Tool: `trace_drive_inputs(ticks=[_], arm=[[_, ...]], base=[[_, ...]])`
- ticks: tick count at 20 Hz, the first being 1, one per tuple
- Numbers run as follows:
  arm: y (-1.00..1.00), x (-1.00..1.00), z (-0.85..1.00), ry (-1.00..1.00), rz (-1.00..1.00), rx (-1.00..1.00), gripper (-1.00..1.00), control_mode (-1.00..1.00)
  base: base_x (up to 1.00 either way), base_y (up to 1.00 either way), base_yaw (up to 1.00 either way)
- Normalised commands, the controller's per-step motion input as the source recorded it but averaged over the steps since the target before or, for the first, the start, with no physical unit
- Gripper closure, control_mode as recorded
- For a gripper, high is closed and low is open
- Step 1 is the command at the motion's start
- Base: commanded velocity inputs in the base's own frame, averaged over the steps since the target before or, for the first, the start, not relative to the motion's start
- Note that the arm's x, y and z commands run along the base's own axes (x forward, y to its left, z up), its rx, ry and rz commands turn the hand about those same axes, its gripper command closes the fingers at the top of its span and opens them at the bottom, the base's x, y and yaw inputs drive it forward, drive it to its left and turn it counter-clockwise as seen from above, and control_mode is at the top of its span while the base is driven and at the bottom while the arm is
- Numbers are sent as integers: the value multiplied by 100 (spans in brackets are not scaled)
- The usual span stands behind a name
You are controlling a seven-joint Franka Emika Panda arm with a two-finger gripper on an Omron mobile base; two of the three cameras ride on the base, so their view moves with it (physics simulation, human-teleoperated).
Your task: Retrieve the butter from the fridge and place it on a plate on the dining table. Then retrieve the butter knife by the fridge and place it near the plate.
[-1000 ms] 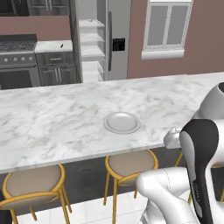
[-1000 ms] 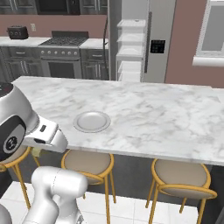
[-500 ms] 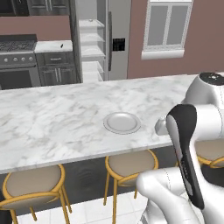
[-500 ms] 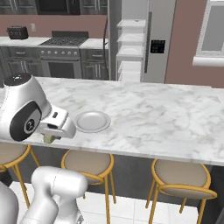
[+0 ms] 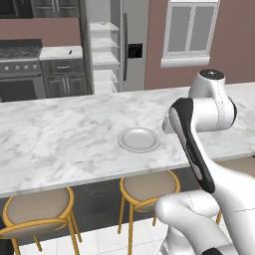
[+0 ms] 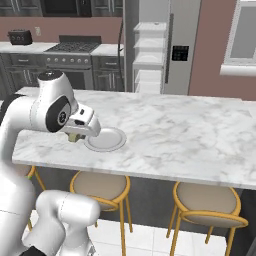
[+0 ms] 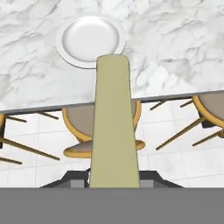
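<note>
My gripper (image 6: 76, 135) is shut on the butter (image 7: 113, 122), a pale yellow-green stick that juts forward from between the fingers. In the right base view the butter (image 6: 74, 137) hangs just over the dining table (image 6: 190, 130) at the plate's left rim. The round light-grey plate (image 7: 89, 37) lies bare near the table's front edge (image 5: 139, 140), just beyond the stick's tip in the hand view. The grey fridge (image 5: 132, 45) stands at the back with a door open on white shelves (image 5: 103, 55). The butter knife is too small to make out.
Round tan stools (image 5: 149, 185) on golden frames stand under the table's front edge (image 6: 100, 186). A stove (image 5: 17, 62) and dark cabinets line the back wall left of the fridge. My own arm (image 5: 191, 144) crosses the table's right part in the left base view.
The arm has swung up and in over the table's front edge, and the gripper with the butter has come from beside the edge to the plate's rim.
</note>
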Motion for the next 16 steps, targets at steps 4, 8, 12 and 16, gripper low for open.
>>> trace_drive_inputs(ticks=[4,8,12,16], arm=[[4,100,-19,0,-8,0,100,-100],[36,93,-14,0,-9,0,100,-100],[28,100,-34,0,-11,0,100,-100],[12,99,-55,0,-11,0,100,-100]], base=[[0,0,0],[0,0,0],[0,0,0],[0,0,0]])
